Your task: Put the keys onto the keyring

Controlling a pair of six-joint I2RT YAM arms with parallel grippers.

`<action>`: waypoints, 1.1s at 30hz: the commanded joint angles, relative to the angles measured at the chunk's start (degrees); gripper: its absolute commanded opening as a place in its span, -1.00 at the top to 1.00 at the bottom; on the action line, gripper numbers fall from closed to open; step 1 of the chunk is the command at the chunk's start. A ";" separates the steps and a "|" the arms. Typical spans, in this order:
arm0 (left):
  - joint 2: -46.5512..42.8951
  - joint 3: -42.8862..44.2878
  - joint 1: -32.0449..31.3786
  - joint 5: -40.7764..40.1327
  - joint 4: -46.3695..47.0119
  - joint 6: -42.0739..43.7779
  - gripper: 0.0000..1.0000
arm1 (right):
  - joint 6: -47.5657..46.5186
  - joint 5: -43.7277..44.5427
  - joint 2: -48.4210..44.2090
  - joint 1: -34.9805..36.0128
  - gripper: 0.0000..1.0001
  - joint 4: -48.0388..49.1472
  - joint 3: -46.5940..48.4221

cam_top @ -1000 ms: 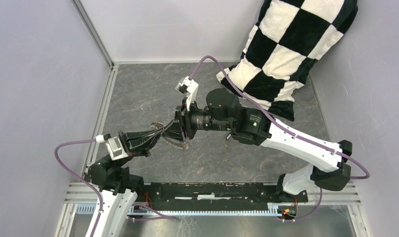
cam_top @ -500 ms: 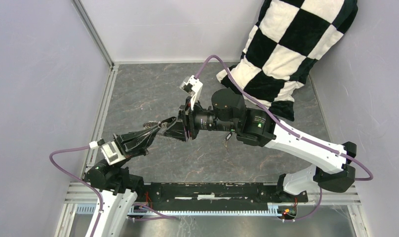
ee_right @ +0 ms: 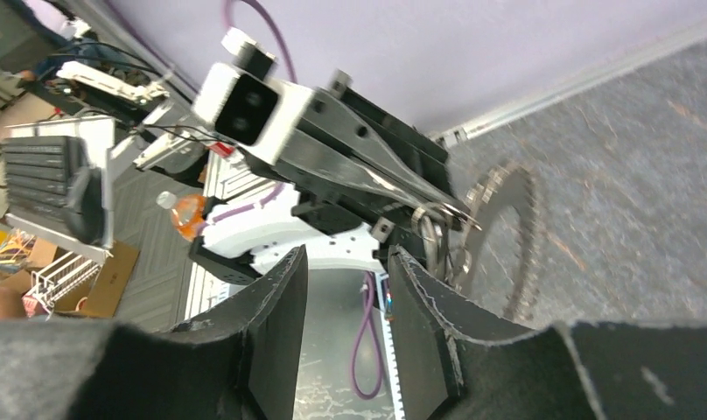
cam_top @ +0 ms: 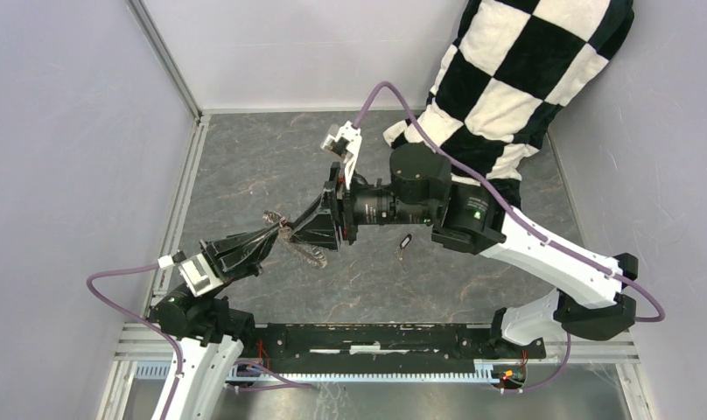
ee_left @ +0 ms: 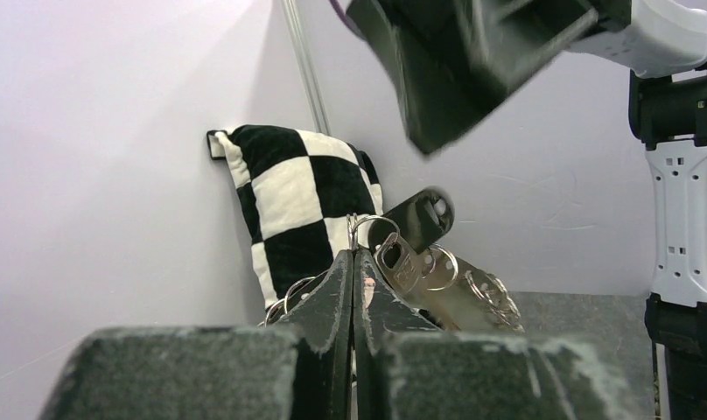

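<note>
Left gripper (ee_left: 353, 262): jaws pinched shut on the keyring (ee_left: 420, 267), held off the counter (cam_top: 245, 166).
Right gripper (ee_right: 345, 267): jaws roughly half open, empty, just at the ring's 2 o'clock.
Key (cam_top: 404, 242): one on the counter, farther toward 3 o'clock; the other on the keyring.
Risk: a nudge from the right jaws could twist the ring from its pinch.
Containers: none in view.

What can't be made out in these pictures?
Top view: the keyring is partly covered by the right arm's black wrist.
Right wrist view: the keyring is blurred; single keys unreadable.
Top view: the loose key is too small for detail.
Left wrist view: the shut left jaws hide the keyring's lower part.
</note>
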 commanded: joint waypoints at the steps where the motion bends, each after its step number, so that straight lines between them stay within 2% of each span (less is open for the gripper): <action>1: -0.58 0.45 -0.25 -1.43 3.29 3.19 0.96 | -2.81 -4.54 1.30 -0.07 0.10 -2.77 9.54; 4: -0.58 0.60 -0.25 -1.34 3.24 3.11 0.96 | -4.17 -3.78 2.48 -0.99 0.10 -4.99 14.97; 7: -0.72 0.92 -0.25 -0.85 3.37 2.63 0.96 | -9.31 -0.36 3.26 -2.29 0.11 -9.23 19.36; 12: -1.03 1.60 -0.25 1.12 4.22 0.26 0.95 | -23.35 0.00 3.87 -5.79 0.14 -13.11 18.30; 16: -1.19 2.18 -0.25 4.57 5.29 -2.83 0.95 | -34.08 -0.25 4.14 -6.20 0.00 -13.64 16.55; 21: -0.53 2.50 -0.25 7.94 6.65 -5.63 0.96 | -41.23 -6.22 4.99 -6.94 -0.17 -11.70 15.08; 27: 0.26 3.49 -0.25 9.06 6.66 -6.30 0.95 | -47.78 -14.41 6.45 -6.97 -0.15 -14.33 14.74; 33: 0.40 4.13 -0.25 9.82 6.31 -6.86 0.96 | -49.44 -19.51 6.91 -6.95 -0.06 -15.76 13.52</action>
